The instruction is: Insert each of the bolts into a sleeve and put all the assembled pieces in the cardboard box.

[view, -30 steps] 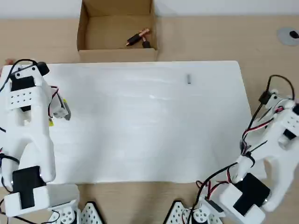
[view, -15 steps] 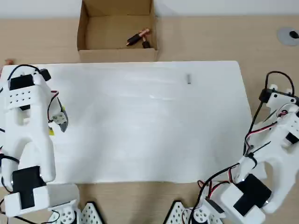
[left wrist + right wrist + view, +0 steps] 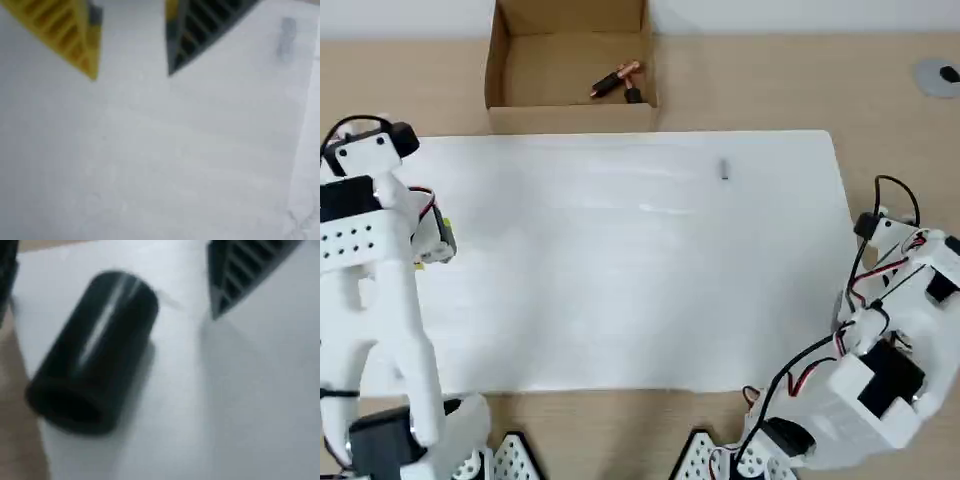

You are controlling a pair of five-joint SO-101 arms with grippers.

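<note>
A black sleeve (image 3: pixel 92 352) lies on its side on the white mat (image 3: pixel 260 405), close to the mat's edge. My right gripper (image 3: pixel 112 302) is open just above it, one dark finger (image 3: pixel 245 270) on one side and the other at the picture's border. In the high view the right arm (image 3: pixel 900 290) leans over the mat's right edge and hides the sleeve. My left gripper (image 3: pixel 131 75) hangs open over bare mat at the left (image 3: pixel 438 243), holding nothing. Two assembled pieces (image 3: pixel 617 80) lie in the cardboard box (image 3: pixel 500 70). A small grey piece (image 3: pixel 724 170) rests on the mat's far right part.
The white mat (image 3: pixel 640 270) covers most of the wooden table. The box stands beyond the mat's far edge, left of centre. A grey round fitting (image 3: pixel 937 75) sits at the table's far right corner. Loose cables hang off both arms.
The right arm has swung inward and dropped over the mat's right edge. The left arm has risen and its gripper has shifted slightly left.
</note>
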